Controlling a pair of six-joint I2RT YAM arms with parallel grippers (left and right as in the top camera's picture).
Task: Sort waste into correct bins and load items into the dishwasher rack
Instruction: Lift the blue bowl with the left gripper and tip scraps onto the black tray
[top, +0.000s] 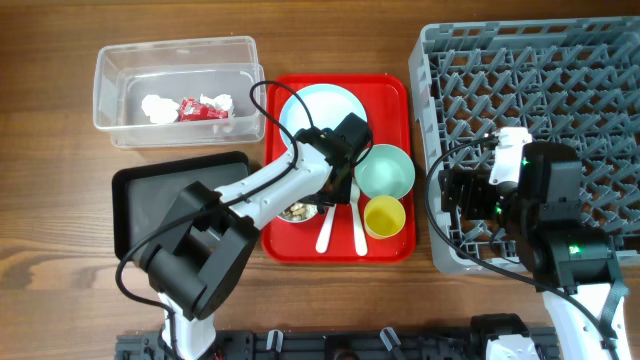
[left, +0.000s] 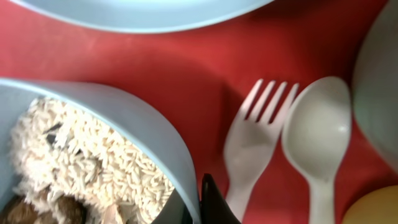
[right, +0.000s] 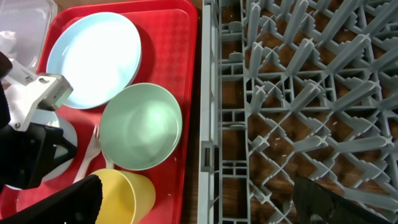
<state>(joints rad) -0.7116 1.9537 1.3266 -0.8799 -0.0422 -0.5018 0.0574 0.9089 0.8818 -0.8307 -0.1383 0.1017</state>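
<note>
My left gripper (top: 320, 198) (left: 199, 200) is shut on the rim of the pale blue bowl (left: 143, 124), one finger inside and one outside. The bowl holds rice scraps with brown lumps (left: 74, 155) (top: 294, 211). Beside it on the red tray (top: 390, 85) lie the white fork (left: 255, 137) and spoon (left: 317, 134), with the pale blue plate (top: 320, 105), mint bowl (top: 385, 170) and yellow cup (top: 384, 216). My right gripper (top: 455, 195) (right: 199, 193) is open and empty over the left edge of the grey rack (top: 560, 70) (right: 298, 93).
The clear tub (top: 110, 90) at the back left holds white tissue (top: 157, 108) and the red wrapper (top: 200, 110). The black tray (top: 150, 200) lies left of the red tray, under my left arm. The rack fills the right side.
</note>
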